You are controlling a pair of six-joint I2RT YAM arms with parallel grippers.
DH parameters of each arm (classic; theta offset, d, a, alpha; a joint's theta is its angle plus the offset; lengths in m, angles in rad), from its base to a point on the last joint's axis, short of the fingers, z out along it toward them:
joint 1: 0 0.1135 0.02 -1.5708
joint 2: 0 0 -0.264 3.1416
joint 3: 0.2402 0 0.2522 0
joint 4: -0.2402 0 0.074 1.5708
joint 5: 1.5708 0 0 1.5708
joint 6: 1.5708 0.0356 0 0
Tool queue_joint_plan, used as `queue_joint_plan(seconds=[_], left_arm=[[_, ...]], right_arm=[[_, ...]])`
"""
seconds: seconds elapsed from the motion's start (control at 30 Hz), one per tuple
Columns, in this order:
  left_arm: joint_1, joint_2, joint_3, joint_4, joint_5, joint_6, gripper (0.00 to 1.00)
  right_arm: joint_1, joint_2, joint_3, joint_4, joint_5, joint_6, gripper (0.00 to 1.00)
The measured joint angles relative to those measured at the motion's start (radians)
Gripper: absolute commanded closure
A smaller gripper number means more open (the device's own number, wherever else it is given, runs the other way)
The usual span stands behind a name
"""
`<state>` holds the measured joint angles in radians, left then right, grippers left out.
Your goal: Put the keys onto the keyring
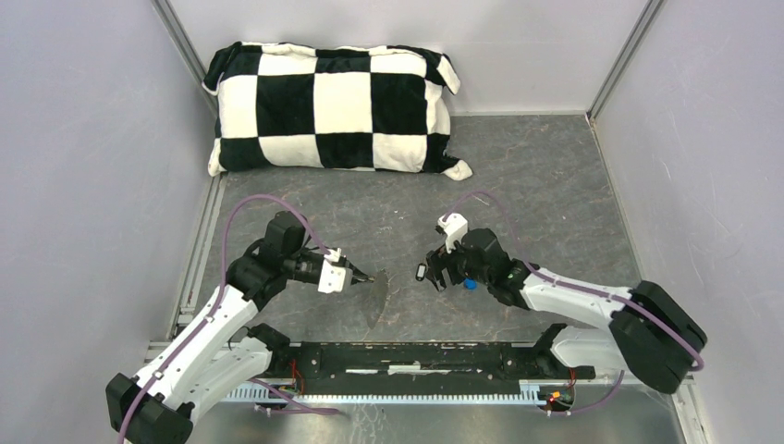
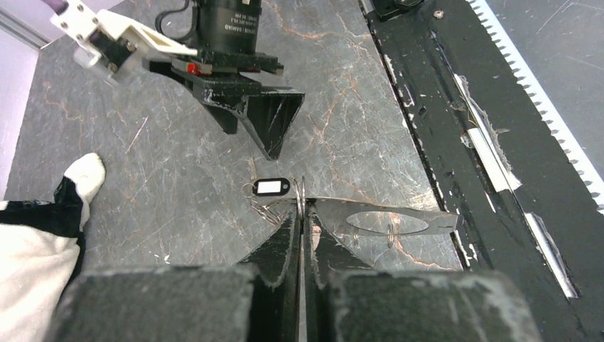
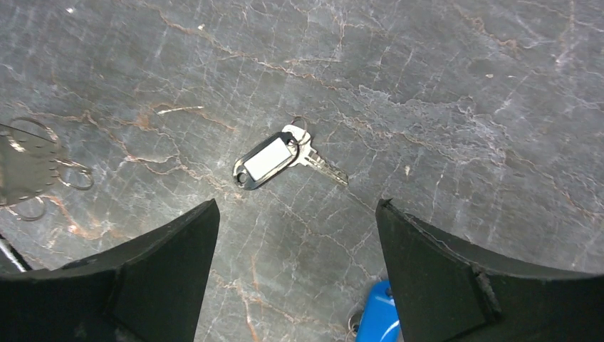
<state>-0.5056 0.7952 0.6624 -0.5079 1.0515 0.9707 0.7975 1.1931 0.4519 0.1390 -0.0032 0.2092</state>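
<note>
Top view: left gripper [image 1: 365, 276] clenched on the keyring [image 1: 379, 296], which hangs edge-on as a thin dark sliver on the left-arm side of the black-headed key [image 1: 421, 273]. The right gripper [image 1: 433, 275] stands just to the right of that key.

Left wrist view adds that the fingers [image 2: 288, 242] are pressed together with the ring's thin rim pinched between them. The rest of the keyring [image 2: 434, 222] trails off toward the rail side. The black-headed key [image 2: 271, 187] lies flat just beyond the fingertips, pale centre up.

Right wrist view alone shows the right gripper [image 3: 297, 206] released, its jaws wide apart and holding nothing. The black-headed key [image 3: 269, 160] is on the table past the fingertips, metal blade bare. The blue key head [image 3: 377, 317] sits nearer the camera than that key, partly hidden by one finger. I cannot tell whether it rests on the table. The keyring's beaded edge [image 3: 25, 167] shows to the side, apart from the key.

Bare grey table [image 1: 536, 185] runs from the key to the checked pillow [image 1: 333, 106] at the far wall. The black rail [image 1: 416, 356] closes the near side, with pale walls [image 1: 83, 139] on both flanks.
</note>
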Motion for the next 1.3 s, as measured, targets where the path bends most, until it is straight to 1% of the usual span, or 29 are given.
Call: queue_joint_plan(seconds=[0.07,0.17,0.23,0.3,0.47,0.6,0.77,1.07,1.3], left_arm=[[0.000,-0.005,-0.001,0.000,-0.002,0.007,0.98],[0.000,-0.021,-0.008,-0.003,-0.002,0.019,0.98],[0.000,-0.031,-0.015,-0.009,-0.002,0.020,0.98],[0.000,-0.035,-0.018,-0.014,-0.002,0.020,0.98],[0.000,-0.041,-0.019,-0.015,-0.001,0.020,0.98],[0.000,-0.051,-0.019,-0.016,-0.001,0.020,0.98],[0.000,-0.070,-0.019,-0.017,0.000,0.020,0.98],[0.000,-0.090,-0.019,-0.018,0.005,0.019,0.98],[0.000,-0.091,-0.019,-0.022,0.004,0.019,0.98]], right_arm=[[-0.028,0.044,0.000,0.032,-0.047,0.000,0.26],[-0.079,0.122,0.016,0.077,-0.144,0.008,0.38],[-0.111,0.172,0.035,0.099,-0.204,0.016,0.43],[-0.135,0.220,0.058,0.117,-0.254,0.025,0.46],[-0.148,0.290,0.096,0.148,-0.328,0.031,0.50],[-0.148,0.318,0.115,0.153,-0.345,0.029,0.54],[-0.148,0.347,0.137,0.151,-0.335,0.021,0.55],[-0.152,0.386,0.167,0.139,-0.315,-0.006,0.62],[-0.152,0.400,0.167,0.129,-0.317,-0.019,0.71]])
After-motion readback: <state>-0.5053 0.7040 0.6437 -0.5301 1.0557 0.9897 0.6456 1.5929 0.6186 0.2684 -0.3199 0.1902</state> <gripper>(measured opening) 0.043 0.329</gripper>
